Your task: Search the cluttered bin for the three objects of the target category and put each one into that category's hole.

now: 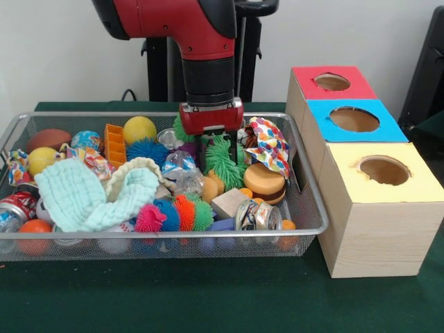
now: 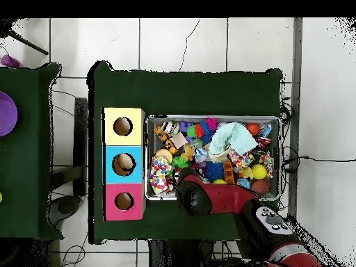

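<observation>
hanging over bin point(image 1: 316, 208), hand point(image 1: 212, 142) beside upright green spiky toy point(image 1: 223, 161).

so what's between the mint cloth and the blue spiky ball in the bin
In the front view, a cream ruffled cloth lies between the mint cloth and the blue spiky ball.

A second green-covered table point(image 2: 28, 139) stands well apart at the left, with a purple dish point(image 2: 5, 113) on it.
</observation>
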{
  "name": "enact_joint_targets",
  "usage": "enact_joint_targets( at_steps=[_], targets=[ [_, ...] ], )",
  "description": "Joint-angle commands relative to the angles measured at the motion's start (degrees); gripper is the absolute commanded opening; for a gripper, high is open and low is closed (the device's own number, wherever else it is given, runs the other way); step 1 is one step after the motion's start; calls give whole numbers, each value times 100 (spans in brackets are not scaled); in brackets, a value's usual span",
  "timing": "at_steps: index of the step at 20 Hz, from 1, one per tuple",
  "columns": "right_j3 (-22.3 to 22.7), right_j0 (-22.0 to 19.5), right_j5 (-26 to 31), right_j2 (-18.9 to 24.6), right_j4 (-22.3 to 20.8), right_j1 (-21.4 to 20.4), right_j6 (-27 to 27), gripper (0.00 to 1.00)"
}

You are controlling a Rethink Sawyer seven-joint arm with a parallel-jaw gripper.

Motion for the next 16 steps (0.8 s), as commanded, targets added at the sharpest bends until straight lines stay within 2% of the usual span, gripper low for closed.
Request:
enact_joint_targets(
  at_steps=[1, 4, 11, 16],
  targets=[
    [-592, -332, 177, 366, -62, 87, 527, 100],
    [-537, -416, 346, 421, -60, -9, 453, 100],
    [-489, -208, 273, 298, 70, -110, 619, 100],
    [-646, -17, -134, 187, 150, 209, 822, 100]
  ],
)
